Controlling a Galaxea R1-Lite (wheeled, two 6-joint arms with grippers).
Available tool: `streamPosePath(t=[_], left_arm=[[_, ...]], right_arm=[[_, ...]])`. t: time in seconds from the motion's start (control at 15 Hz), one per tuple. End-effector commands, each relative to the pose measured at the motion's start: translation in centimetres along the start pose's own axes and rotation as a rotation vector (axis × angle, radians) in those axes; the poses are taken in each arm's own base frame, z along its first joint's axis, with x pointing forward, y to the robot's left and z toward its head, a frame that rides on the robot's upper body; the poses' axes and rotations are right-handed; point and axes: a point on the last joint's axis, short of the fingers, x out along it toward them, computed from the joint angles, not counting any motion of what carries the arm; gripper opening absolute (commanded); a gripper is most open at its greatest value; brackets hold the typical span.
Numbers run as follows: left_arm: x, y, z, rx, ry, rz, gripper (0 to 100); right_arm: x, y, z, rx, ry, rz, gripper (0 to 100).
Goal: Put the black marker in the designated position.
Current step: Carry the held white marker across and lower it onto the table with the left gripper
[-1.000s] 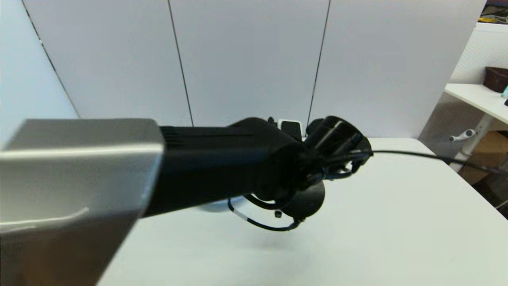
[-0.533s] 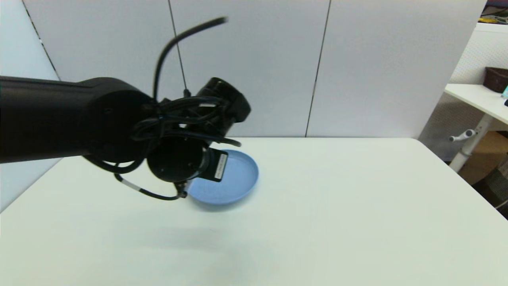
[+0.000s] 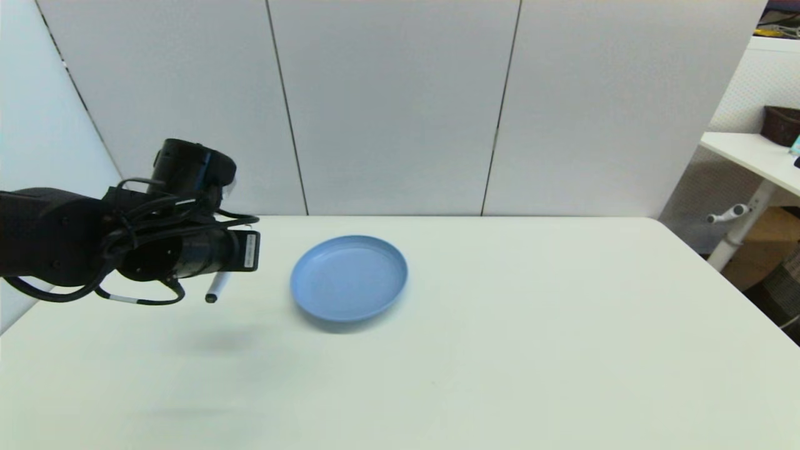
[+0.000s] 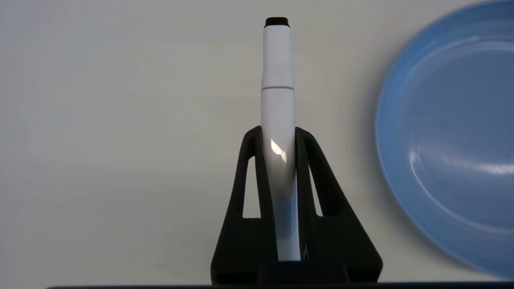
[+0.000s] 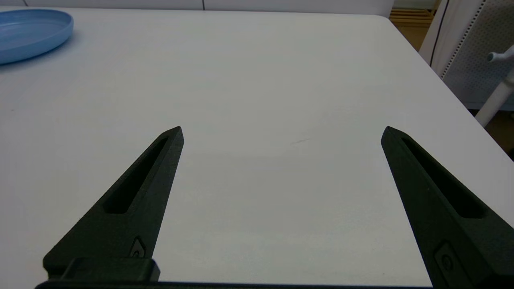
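My left gripper (image 4: 278, 132) is shut on the black marker (image 4: 277, 72), a slim white pen with a black tip sticking out past the fingertips. In the head view the left arm hangs above the table's far left, and the marker's (image 3: 216, 287) lower end pokes out below the wrist, above bare white tabletop to the left of the blue plate (image 3: 349, 277). No mark on the table shows the designated position. My right gripper (image 5: 281, 132) stands open over bare table and is out of the head view.
The blue plate (image 4: 441, 140) holds nothing and lies just beside the held marker. In the right wrist view the plate (image 5: 28, 34) sits far off. The table's right edge (image 3: 719, 269) borders a white desk and a cardboard box.
My left arm swung from the middle of the view to the far left, uncovering the blue plate. The marker's end now shows below its wrist.
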Motion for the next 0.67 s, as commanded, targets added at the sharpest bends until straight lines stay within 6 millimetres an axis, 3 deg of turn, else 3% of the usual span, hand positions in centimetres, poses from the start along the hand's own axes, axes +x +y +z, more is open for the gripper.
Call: streamPosePath(t=[0.07,0.33,0.67], left_arm=[[5.7,0.7,-1.2,-0.040,0.040,-0.040,0],[7.9,0.4,-1.6,-0.029,0.071,-0.069,0],[9.0,0.2,-1.8,-0.026,0.088,-0.065,0]], right_arm=[[0.0,0.0,0.0,-0.001,0.000,0.001,100],[0.0,0.0,0.0,-0.001,0.002,0.001,100],[0.0,0.0,0.0,-0.001,0.002,0.000,100]])
